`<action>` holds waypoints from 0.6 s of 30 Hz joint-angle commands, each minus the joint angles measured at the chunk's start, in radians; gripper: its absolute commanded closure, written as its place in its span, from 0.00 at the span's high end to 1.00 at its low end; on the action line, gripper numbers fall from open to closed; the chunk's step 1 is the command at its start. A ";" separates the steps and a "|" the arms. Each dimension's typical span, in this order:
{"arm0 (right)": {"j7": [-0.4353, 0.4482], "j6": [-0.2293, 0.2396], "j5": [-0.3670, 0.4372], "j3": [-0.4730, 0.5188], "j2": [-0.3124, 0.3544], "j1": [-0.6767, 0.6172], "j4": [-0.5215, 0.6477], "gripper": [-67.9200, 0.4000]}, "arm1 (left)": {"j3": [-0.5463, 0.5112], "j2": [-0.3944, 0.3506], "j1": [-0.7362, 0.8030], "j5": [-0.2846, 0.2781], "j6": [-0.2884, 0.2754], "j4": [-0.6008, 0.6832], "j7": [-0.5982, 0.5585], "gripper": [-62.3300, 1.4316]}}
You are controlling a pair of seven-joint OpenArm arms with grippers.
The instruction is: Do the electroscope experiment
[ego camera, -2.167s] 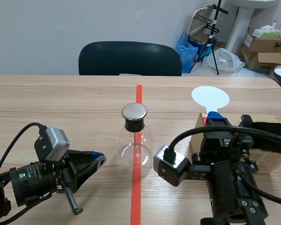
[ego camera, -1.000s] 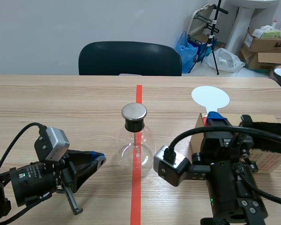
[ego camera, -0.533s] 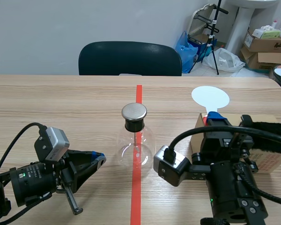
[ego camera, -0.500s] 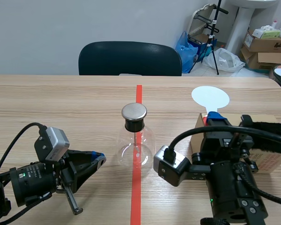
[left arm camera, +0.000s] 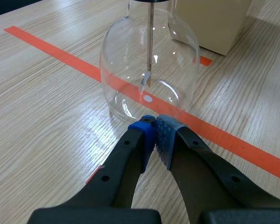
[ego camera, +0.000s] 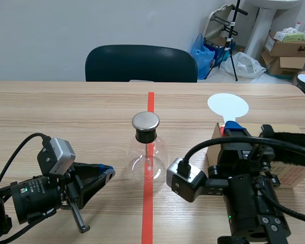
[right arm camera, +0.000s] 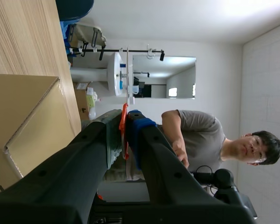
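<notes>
The electroscope, a round glass flask with a black stopper and a flat metal cap, stands on the red tape line at mid-table. In the left wrist view the flask shows a thin rod with small foil leaves inside. My left gripper lies low to its left, shut on nothing, its pads just short of the glass. My right gripper is held about level to the right of the flask, shut on the red handle of a white disc paddle. In the right wrist view the paddle is seen edge-on between the fingers.
A cardboard box with a black fur piece on it sits behind my right arm. A dark chair stands at the far table edge. A person shows in the right wrist view's background.
</notes>
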 commanded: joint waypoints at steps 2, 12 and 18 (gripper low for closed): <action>0.059 -0.010 -0.001 0.003 0.005 0.009 0.013 0.02 | -0.004 0.000 -0.003 -0.007 -0.002 0.024 -0.016 0.07; 0.340 -0.010 -0.001 0.003 0.005 0.009 0.013 0.02 | -0.004 0.000 -0.003 -0.007 -0.002 0.024 -0.016 0.07; 0.475 -0.010 -0.001 0.003 0.005 0.009 0.013 0.02 | -0.004 0.000 -0.003 -0.007 -0.002 0.024 -0.016 0.07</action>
